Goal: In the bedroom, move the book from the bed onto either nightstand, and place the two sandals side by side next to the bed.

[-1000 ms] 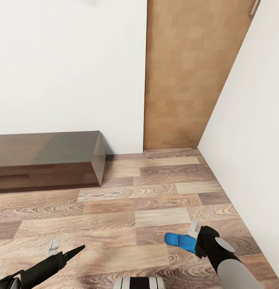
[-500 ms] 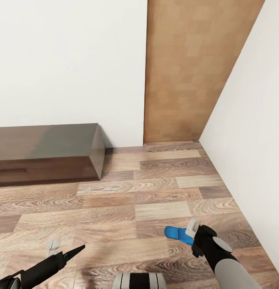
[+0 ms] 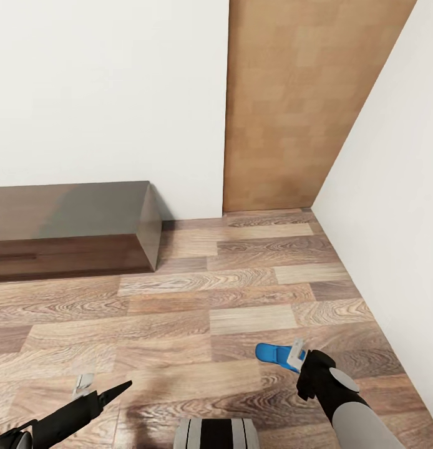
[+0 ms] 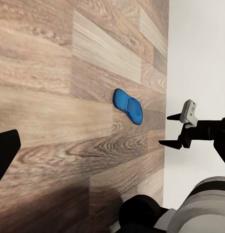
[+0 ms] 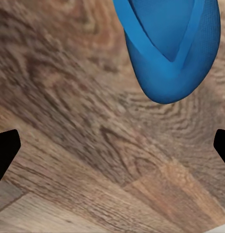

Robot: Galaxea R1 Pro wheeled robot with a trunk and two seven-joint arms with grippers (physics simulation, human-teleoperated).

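Sandal: one blue sandal (image 3: 276,355) is seen lying flat on the wood-plank floor (image 3: 241,293), near the white wall (image 3: 391,249) at the right.
Right end effector: the right end effector (image 3: 299,360) is held just above the sandal's near end, not touching it; its fingers are spread wide apart, empty.
Left end effector: the left end effector (image 3: 101,390) is held high over the floor, well apart from the sandal; its state cannot be told.
Cabinet: a low dark-brown cabinet (image 3: 73,227) is set against the far wall.
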